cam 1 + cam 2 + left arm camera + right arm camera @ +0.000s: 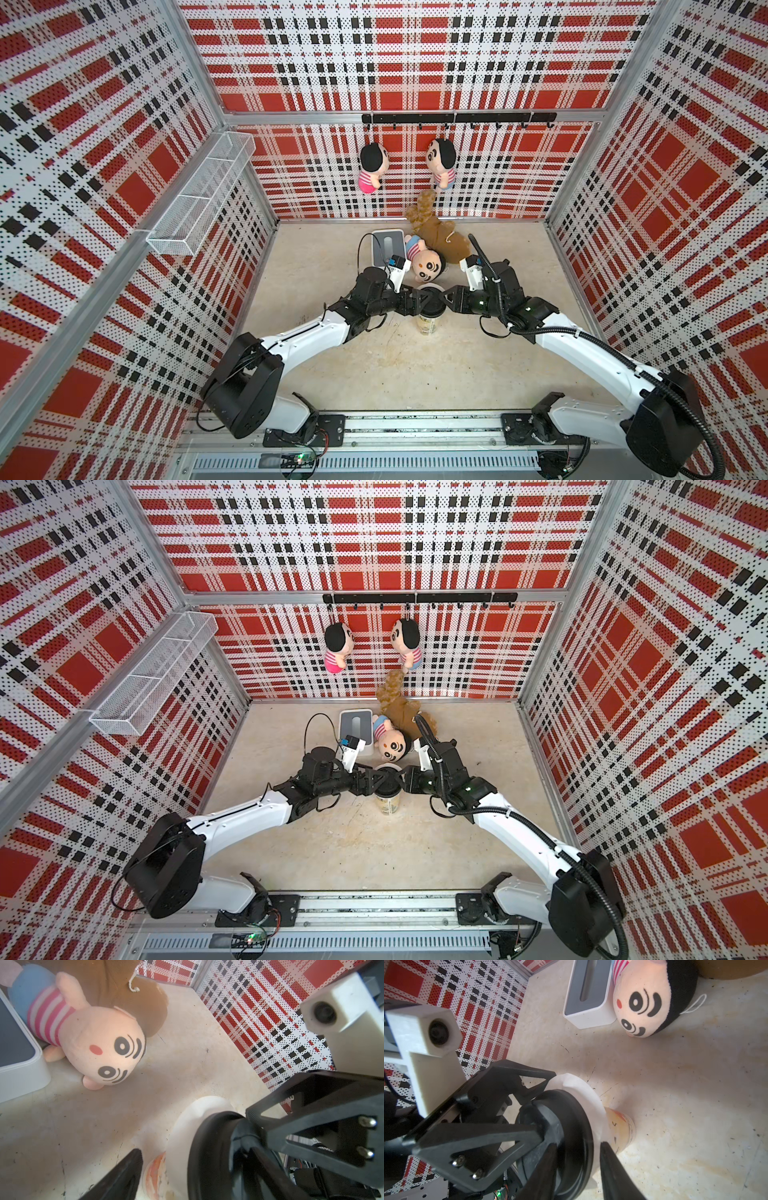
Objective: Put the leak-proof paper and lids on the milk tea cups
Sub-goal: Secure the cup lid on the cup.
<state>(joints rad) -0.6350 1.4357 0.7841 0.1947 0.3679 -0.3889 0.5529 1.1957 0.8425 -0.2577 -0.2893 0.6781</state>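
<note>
The milk tea cup (428,326) stands upright mid-floor, cream-white with orange-red print (620,1126). The leak-proof paper (577,1086) is draped over its mouth, its edge hanging down as a skirt (187,1126). A black round lid (432,305) sits on top of the paper (571,1118). My left gripper (191,1159) comes in from the left with jaws wide. One finger (124,1174) stands clear beside the cup, and the other lies over the lid. My right gripper (577,1147) comes from the right, one finger on the lid's top and the other against the paper skirt.
Just behind the cup lie a pink plush doll (426,262), a brown plush (440,239) and a white box with a grey slotted top (388,245). Two dolls hang from the hook rail (457,117) on the back wall. A wire basket (203,195) is fixed to the left wall.
</note>
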